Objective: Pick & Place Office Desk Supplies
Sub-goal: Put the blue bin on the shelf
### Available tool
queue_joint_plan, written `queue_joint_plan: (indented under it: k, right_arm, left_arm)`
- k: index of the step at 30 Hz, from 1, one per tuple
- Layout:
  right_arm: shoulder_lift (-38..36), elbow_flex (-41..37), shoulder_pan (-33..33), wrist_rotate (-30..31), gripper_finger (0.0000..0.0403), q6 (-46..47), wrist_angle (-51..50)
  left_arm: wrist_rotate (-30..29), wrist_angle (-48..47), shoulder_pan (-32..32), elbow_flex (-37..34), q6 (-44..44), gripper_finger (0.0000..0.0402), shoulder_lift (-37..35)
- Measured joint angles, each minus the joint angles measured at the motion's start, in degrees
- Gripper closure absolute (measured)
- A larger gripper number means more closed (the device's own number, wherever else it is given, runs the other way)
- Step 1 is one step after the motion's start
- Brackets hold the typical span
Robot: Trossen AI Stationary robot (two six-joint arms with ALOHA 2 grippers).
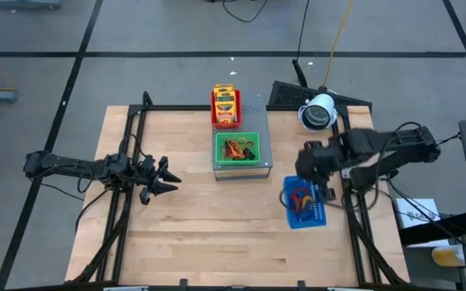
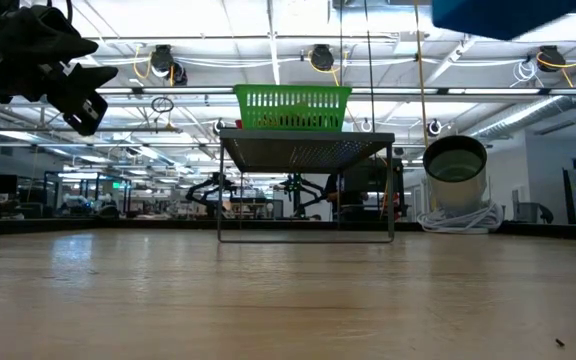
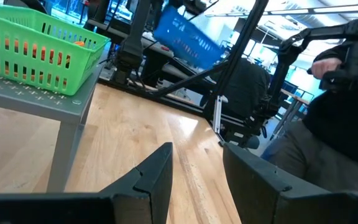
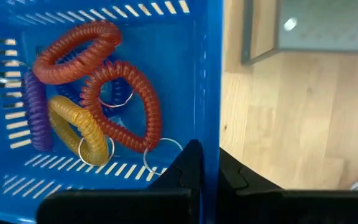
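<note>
My right gripper [image 4: 207, 149] is shut on a blue mesh tray [image 1: 306, 204] held over the table's right side. In the tray lie coiled loops, red [image 4: 123, 102], orange, yellow and purple, some with key rings. A red tray holding yellow-and-green packets [image 1: 226, 105] and a green tray [image 1: 237, 148] holding orange loops and a dark clip stand on a grey perforated box [image 1: 257, 137]. My left gripper [image 1: 172, 179] hangs open above the table's left half, touching nothing. My right gripper holds the blue tray by one side wall [image 4: 213, 93], with one finger inside the tray and one outside. The wall is pinched between them. In the low view the tray [image 2: 508, 15] hangs high above the table, lifted clear.
The grey box stands on thin legs [image 2: 306, 190] at the table's far middle. A white round device [image 1: 319, 111] with a coiled cable sits near the far right corner. Bare wood [image 1: 217, 226] spreads over the near half and between the arms.
</note>
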Motion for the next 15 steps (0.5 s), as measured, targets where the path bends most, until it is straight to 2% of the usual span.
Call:
queue_joint_plan:
  k: [6, 10, 15]
  right_arm:
    - [3.89, 8.85, -10.76, -4.72, 0.0403, -9.71, -4.07]
    - [7.52, 13.9, -17.73, -4.53, 0.0403, -16.16, -5.48]
    - [12.6, 19.09, -24.51, -4.5, 0.0403, -19.66, -5.0]
  left_arm:
    - [0.0, 0.0, -0.01, 0.0, 0.01, 0.0252, 0.0]
    - [0.0, 0.0, -0.02, 0.0, 0.25, 0.0252, 0.0]
    - [0.0, 0.0, 0.0, 0.0, 0.15, 0.0252, 0.0]
